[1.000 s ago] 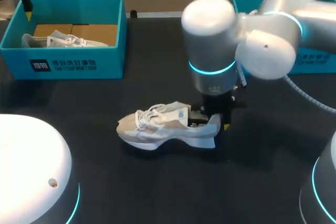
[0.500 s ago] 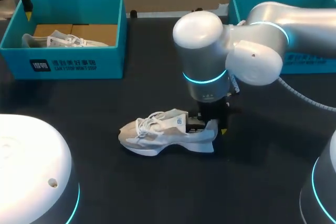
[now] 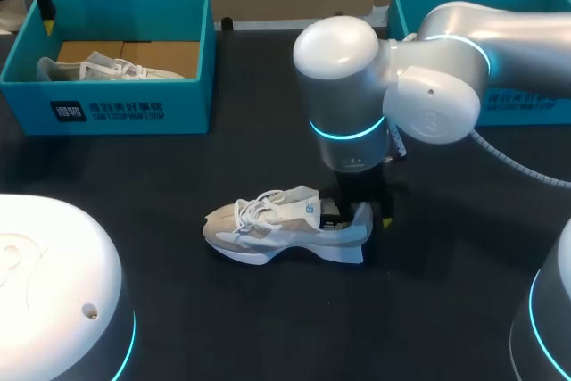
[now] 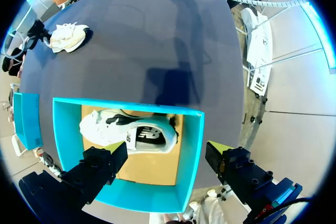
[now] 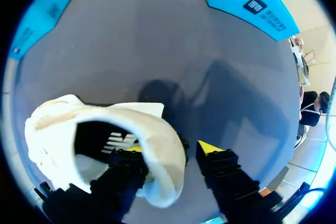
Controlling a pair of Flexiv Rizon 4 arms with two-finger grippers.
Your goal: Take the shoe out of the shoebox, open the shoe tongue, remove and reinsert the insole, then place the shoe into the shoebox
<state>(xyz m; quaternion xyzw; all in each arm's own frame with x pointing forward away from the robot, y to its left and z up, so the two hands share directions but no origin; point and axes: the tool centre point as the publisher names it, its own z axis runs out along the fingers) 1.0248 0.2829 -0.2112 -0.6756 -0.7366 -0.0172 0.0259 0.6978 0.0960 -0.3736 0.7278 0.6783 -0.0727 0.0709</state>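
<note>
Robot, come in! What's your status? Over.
Left gripper open above the shoebox. Right gripper at heel of sneaker, grip unclear. Sneaker on table, nothing blocking.

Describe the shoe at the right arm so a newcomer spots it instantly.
On the dark table, out in the open middle, a pale grey-and-white sneaker stands on its sole. Unlike the other shoe, lying inside the left shoebox, it sits on bare tabletop with its heel between the fingers of the right gripper.
</note>
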